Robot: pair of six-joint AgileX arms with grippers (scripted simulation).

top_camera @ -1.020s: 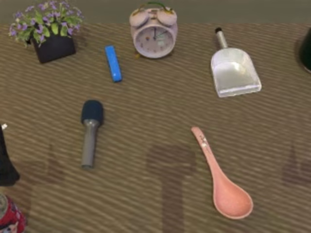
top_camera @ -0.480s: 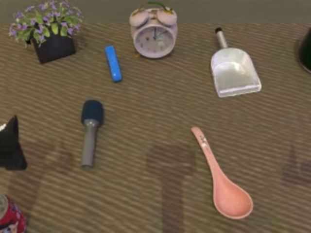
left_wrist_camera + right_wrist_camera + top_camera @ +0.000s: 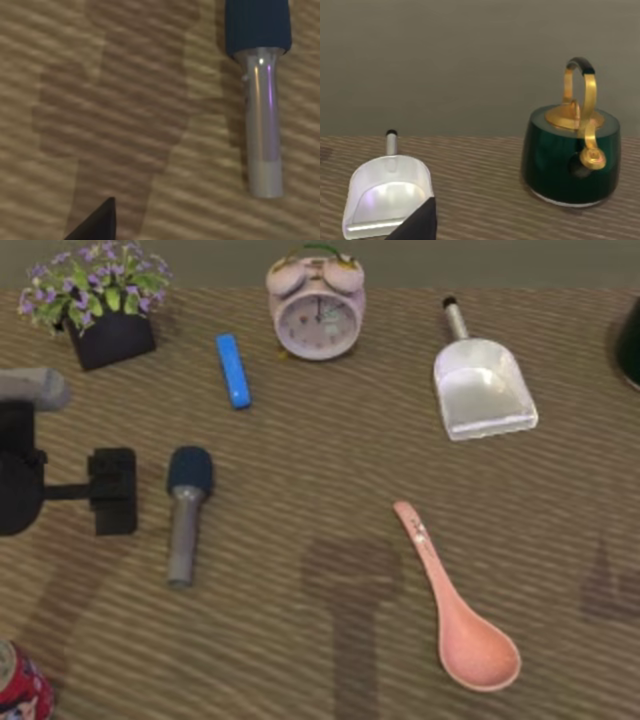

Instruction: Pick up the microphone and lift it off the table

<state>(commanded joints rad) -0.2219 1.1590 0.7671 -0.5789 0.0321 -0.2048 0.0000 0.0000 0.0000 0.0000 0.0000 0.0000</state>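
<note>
Worktop (image 3: pixel 330 450): broad, flat, brown-tan with a ribbed woven stripe; carries everything listed below.

Left arm: enters from the top view's left edge. Its hand (image 3: pixel 112 490) hovers over the left part of the worktop, just beside the mic's head and on its left, apart from it. Whether the fingers are apart or together cannot be told; only one dark tip shows at the edge of the left wrist view.

Right arm: parked off the right side, not seen from above. State of its hand cannot be told.

Kettle (image 3: pixel 571 160): dark green body, gold handle and lid, upright at the far right edge of the worktop.

Clock (image 3: pixel 316 308): pink twin-bell alarm clock at the far edge, near the middle.

Plant (image 3: pixel 97 300): purple flowers in a dark pot, far left corner.

Scoop (image 3: pixel 482 380): translucent white with a grey handle, far right area, handle pointing to the far edge.

Spoon (image 3: pixel 458 610): pink, lying near right of centre, bowl toward the near edge.

Mic (image 3: pixel 186 515): navy foam head, grey cylindrical handle. Lies flat on the worktop, left of centre, head toward the far edge and handle toward the near edge. Nothing touches it. In the left wrist view the head and full handle (image 3: pixel 262 125) show against the weave.

Bar (image 3: pixel 233 370): flat, bright blue, between plant and clock, beyond the mic.

Can (image 3: pixel 20 685): red, partly cut off at the near left corner.
</note>
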